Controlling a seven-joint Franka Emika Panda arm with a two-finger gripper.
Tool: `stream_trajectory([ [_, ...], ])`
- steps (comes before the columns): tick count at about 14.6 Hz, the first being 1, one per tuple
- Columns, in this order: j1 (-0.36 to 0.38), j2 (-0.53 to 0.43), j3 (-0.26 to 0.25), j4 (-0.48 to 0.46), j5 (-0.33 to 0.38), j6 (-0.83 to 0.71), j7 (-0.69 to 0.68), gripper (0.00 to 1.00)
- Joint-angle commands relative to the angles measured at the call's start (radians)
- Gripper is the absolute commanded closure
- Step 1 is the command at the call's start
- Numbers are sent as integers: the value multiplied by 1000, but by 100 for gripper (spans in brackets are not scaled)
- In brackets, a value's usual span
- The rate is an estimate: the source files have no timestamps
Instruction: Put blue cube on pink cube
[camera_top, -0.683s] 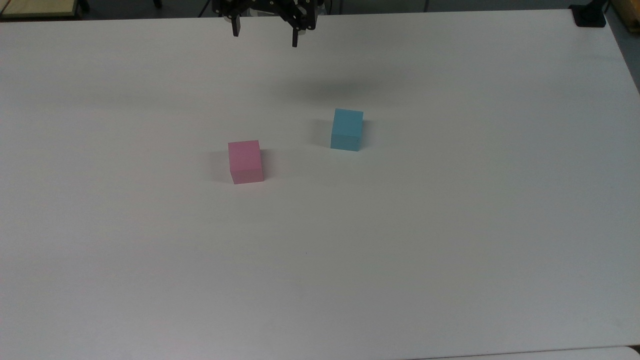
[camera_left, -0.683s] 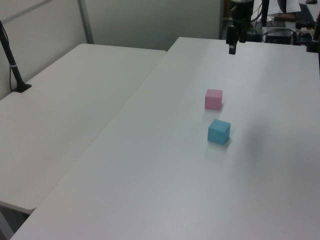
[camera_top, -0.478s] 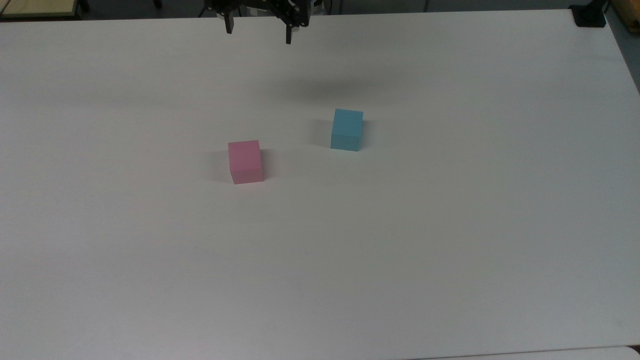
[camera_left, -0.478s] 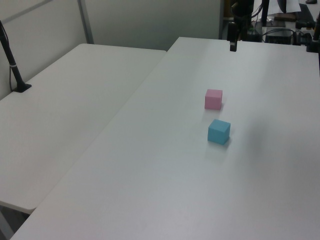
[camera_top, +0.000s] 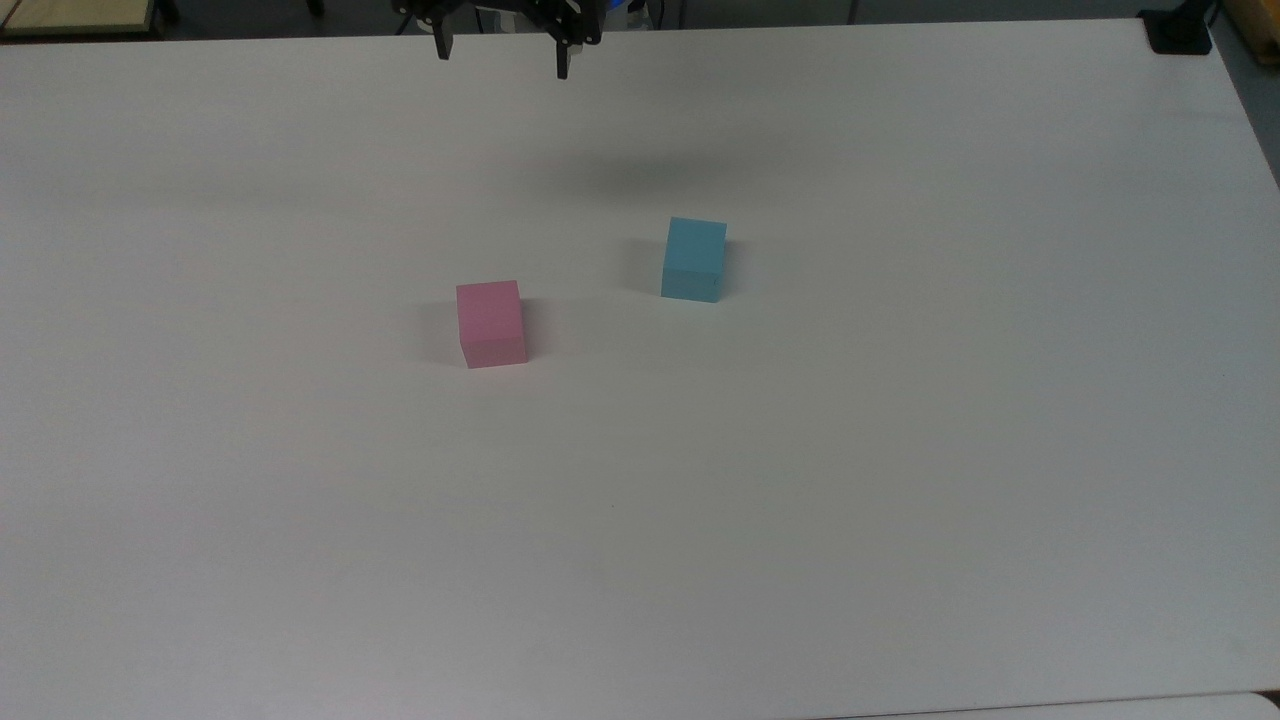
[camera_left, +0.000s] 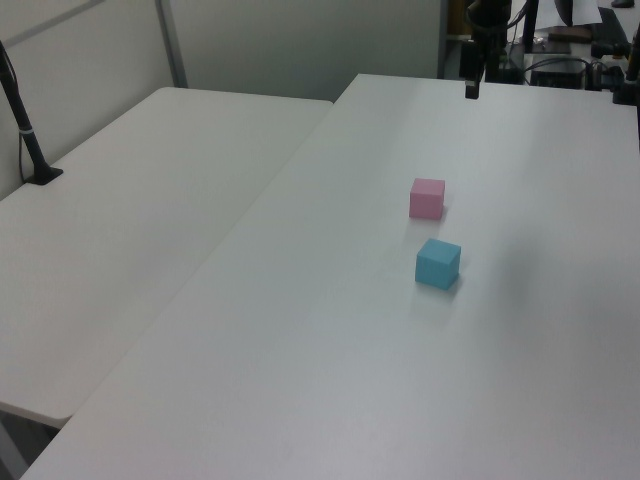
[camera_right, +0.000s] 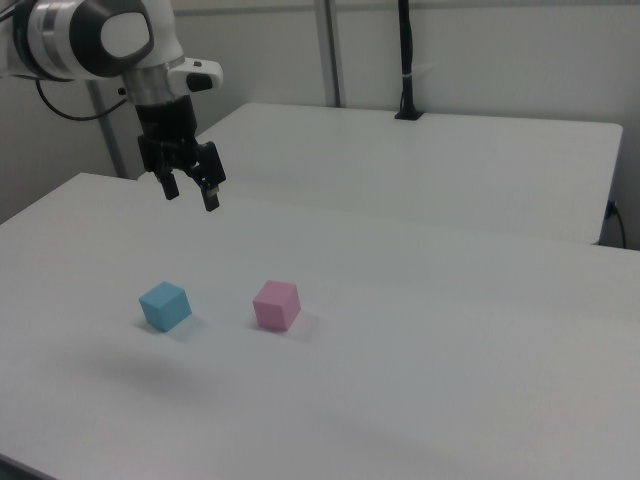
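My pincer (camera_right: 190, 192) hangs in the air with its two fingers spread and nothing between them, well above and apart from the blue cube (camera_right: 164, 305). That cube sits flat on the white table (camera_top: 900, 450), near the pink cube (camera_top: 491, 323) but not touching it, to the top view's right of it. I judge nothing of the task done yet: approach, grasp, lift and stacking all remain.

You've got even, soft overhead light on the white table (camera_top: 900, 450); faint shadows hug the cubes, and a blurry grey smudge sits just beyond the blue cube (camera_top: 694, 259).
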Motion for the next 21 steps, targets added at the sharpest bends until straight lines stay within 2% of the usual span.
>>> stream_trajectory([
  [1, -11, 2, 16, 11, 21, -35, -23, 0],
  [21, -5, 76, 13, 46, 15, -9, -34, 0],
])
